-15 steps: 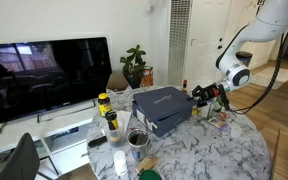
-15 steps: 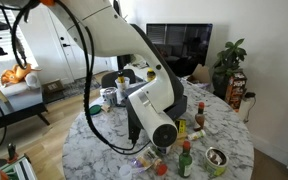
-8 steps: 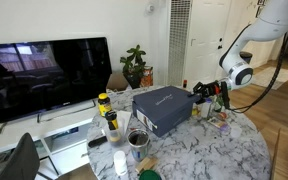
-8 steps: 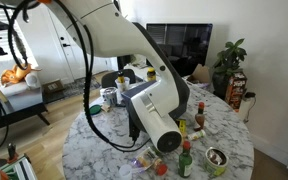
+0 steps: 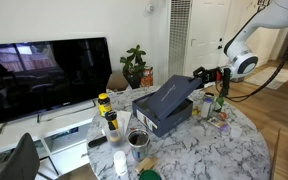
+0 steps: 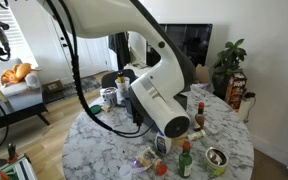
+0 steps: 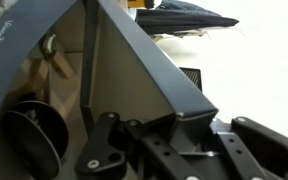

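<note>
In an exterior view, my gripper (image 5: pixel 198 76) was clamped narrowly on the free edge of the lid (image 5: pixel 174 92) of the dark blue box (image 5: pixel 162 118). The lid stood tilted open and the box sat on the marble table (image 5: pixel 219 150), with small bottles (image 5: pixel 218 102) just beside my wrist. I judged the lift should follow an arc about the lid's far edge, slowly, so the box would not drag toward those bottles.

In the exterior view from the opposite side, my own arm (image 6: pixel 159 100) hid the jaws and the lid.

In the wrist view, the lid (image 7: pixel 134 50) ran up from my gripper (image 7: pixel 184 125), and a dark round item (image 7: pixel 24 145) showed inside. A firm, square grip seemed best.
</note>
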Robot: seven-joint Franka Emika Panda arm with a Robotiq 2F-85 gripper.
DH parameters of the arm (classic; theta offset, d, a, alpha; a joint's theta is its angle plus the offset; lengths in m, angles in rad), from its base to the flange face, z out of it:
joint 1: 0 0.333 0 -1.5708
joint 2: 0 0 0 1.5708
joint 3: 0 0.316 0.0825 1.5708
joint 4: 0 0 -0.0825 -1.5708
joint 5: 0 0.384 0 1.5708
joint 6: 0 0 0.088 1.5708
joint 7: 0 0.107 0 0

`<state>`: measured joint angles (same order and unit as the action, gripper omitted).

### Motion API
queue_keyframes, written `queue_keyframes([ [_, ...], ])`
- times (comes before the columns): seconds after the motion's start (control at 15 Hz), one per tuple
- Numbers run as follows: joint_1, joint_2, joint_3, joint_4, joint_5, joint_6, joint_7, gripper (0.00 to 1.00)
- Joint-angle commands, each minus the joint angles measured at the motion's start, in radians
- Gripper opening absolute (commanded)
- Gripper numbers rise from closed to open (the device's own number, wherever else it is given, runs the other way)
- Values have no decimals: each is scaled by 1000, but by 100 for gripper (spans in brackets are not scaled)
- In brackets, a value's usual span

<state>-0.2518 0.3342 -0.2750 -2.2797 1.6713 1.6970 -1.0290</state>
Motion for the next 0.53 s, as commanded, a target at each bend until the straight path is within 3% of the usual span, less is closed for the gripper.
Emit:
queue_keyframes([
  [0.0,6,-153,-5,-55,-58,-41,19,0],
  [0.2,21,-273,6,-67,-118,-38,55,0],
  [0.47,39,-440,38,-78,-255,-32,201,0],
])
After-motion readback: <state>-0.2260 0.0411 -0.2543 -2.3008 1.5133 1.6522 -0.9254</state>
